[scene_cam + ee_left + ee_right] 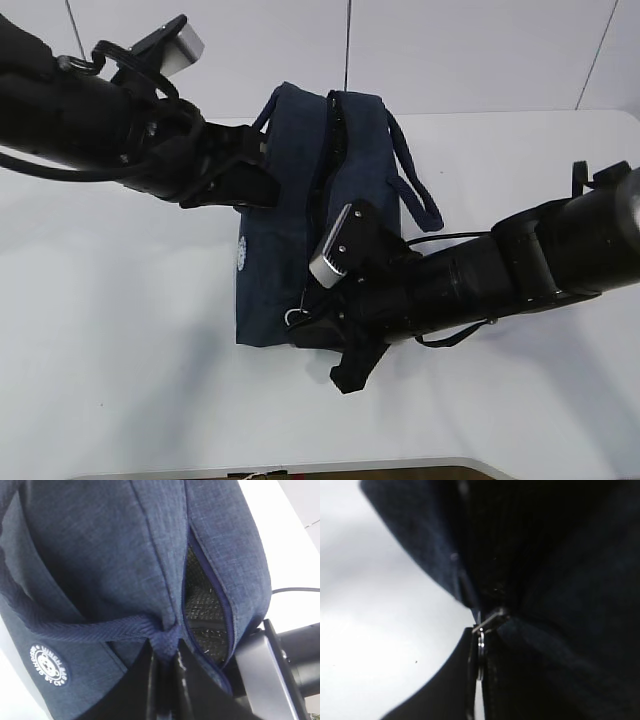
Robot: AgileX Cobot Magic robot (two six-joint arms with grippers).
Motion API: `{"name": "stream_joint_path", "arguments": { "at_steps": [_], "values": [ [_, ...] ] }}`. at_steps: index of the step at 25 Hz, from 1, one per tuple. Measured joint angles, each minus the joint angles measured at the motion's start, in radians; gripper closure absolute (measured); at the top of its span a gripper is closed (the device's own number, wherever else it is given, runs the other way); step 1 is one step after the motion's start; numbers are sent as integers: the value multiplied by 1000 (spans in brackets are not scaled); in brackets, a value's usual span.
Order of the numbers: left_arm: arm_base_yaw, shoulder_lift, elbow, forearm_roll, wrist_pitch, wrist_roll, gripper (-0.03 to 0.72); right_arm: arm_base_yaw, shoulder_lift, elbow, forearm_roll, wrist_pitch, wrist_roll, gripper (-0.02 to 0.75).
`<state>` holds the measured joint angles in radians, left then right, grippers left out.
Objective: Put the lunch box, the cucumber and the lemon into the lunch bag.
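The left arm reaches in from the upper left of the exterior view, stretched high over the white table (120,380), and its left gripper (164,666) has its jaws pressed together on one woven loop handle (90,629) of the dark navy fabric lunch bag (285,230), the strap bunched into a knot of cloth right at the fingertips. The right arm comes in from the right edge, angled down toward the near end of the bag, and its right gripper (479,652) is pinched narrow on the metal ring pull (481,655) of the zipper (227,625), the ring standing edge-on between the two dark fingers. The bag lies on the table at the middle of the scene, between the two arms, with its zipper partly parted so that a strip of dark textured lining (200,605) shows in the left wrist view. By count there is one bag, two loop handles, of which the second handle (415,185) hangs free over the far right side, one ring pull, and one small round white emblem (48,666) on the bag's side panel. Two arms and two grippers are in view.
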<state>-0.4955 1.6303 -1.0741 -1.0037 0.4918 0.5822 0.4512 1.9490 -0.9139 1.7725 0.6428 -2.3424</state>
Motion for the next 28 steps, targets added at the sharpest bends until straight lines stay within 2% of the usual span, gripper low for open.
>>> {"name": "stream_joint_path", "arguments": {
  "at_steps": [28],
  "values": [
    [0,0,0,0,6,0,690,0,6,-26,0,45,13,682]
  ]
}}
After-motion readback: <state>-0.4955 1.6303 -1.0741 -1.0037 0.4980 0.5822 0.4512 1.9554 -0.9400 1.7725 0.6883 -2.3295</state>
